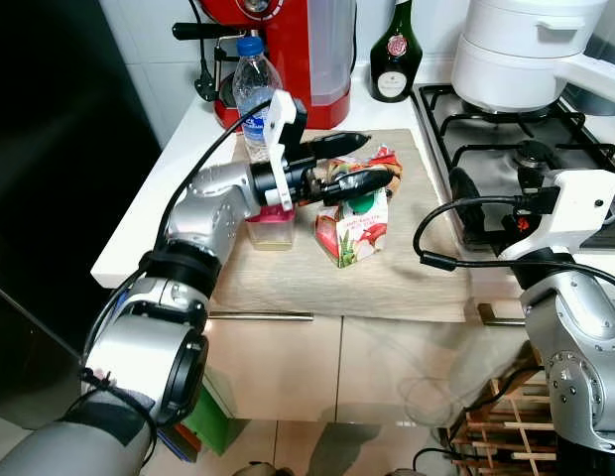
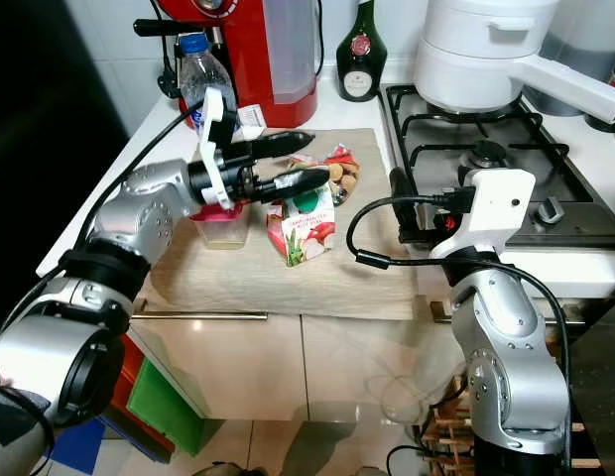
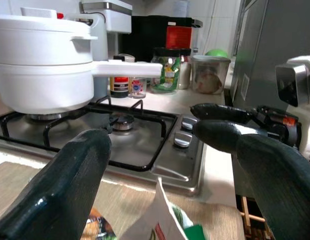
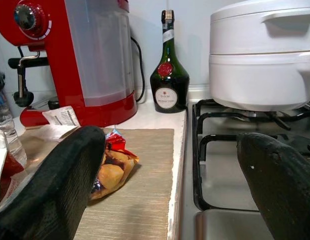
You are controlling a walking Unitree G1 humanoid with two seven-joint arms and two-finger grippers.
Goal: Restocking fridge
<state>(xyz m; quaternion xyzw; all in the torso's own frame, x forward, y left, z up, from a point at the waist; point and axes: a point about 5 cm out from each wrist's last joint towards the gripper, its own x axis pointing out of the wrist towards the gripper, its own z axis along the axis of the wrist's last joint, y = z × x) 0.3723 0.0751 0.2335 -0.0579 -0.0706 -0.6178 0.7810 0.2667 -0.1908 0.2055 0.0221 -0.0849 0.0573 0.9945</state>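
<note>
The robot reaches for the juice carton on the counter

The left gripper (image 1: 353, 165) hangs just over the top of the small carton (image 1: 353, 228), and its two black fingers are apart with nothing held between them. The carton stands on the wooden mat (image 1: 387, 278), with a snack bag (image 1: 387, 164) just behind it and a little jar (image 1: 272, 228) beside it. The right gripper (image 4: 170, 185) waits near the stove (image 1: 516, 149) with its fingers wide apart. I think the carton can tip over if a finger pushes its top before both fingers close on it. It may also squash or slip, because it looks soft. The arm could bump the water bottle (image 1: 254, 94) close behind it and knock it down
</note>
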